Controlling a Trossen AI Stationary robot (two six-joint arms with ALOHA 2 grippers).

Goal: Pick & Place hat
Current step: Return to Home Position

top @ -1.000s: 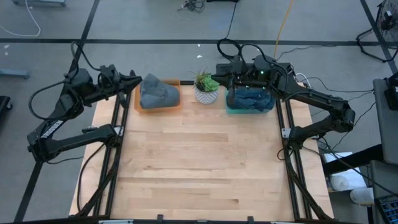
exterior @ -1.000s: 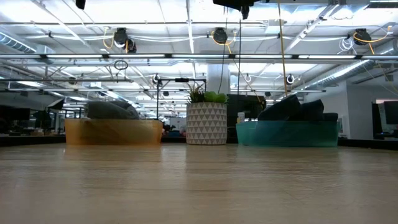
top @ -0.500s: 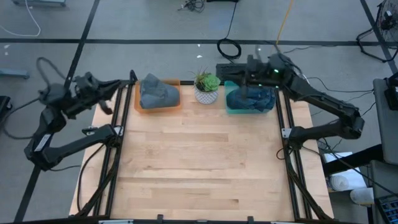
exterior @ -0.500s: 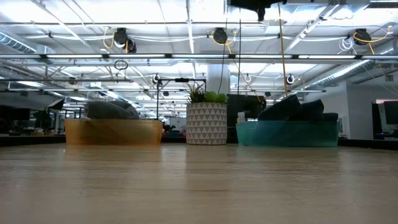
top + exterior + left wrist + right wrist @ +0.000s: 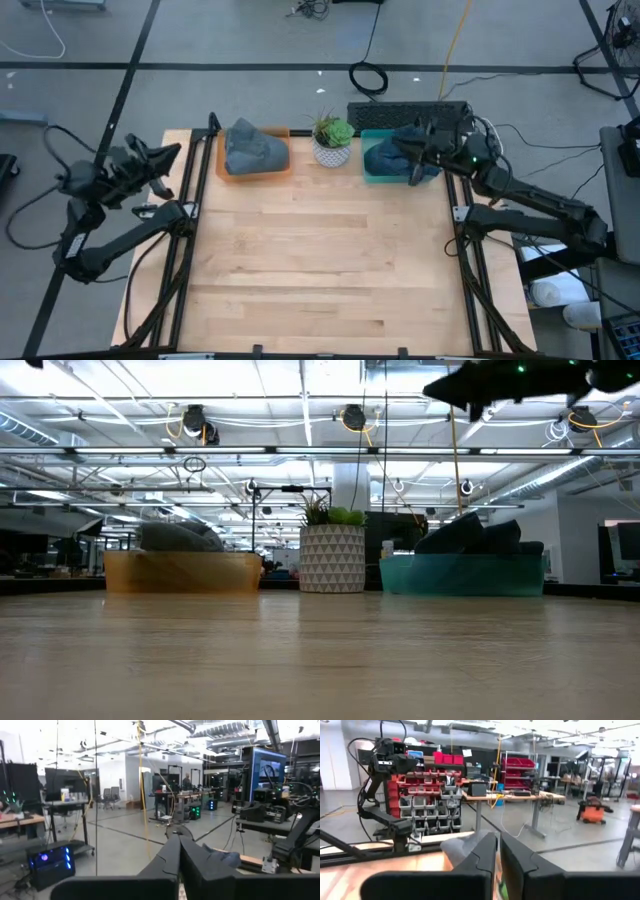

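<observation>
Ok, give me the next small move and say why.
Probably draw the right end effector back from above the teal bin: it hangs there shut and empty, the gray caps lie in the orange bin, and the left end effector is off the table's left edge.

We've got a pale wooden plank surface [image 5: 320, 260], smooth, visible grain, with a soft satin sheen in the low view. The orange see-through plastic bin [image 5: 182, 572] and the teal see-through plastic bin [image 5: 462, 574] both look slick and a bit glossy. Inside them it's all soft matt cloth: crumpled gray fabric caps [image 5: 254, 148] in the orange one, dark blue fabric caps [image 5: 385, 158] in the teal. The white triangle-patterned pot [image 5: 332, 559] looks hard and matt, maybe ceramic, we can't say for sure. The black metal rails [image 5: 190, 230] have a dull finish. The left hand [image 5: 178, 837] and right hand [image 5: 498, 836] have matt dark fingers, plastic by the look.
</observation>
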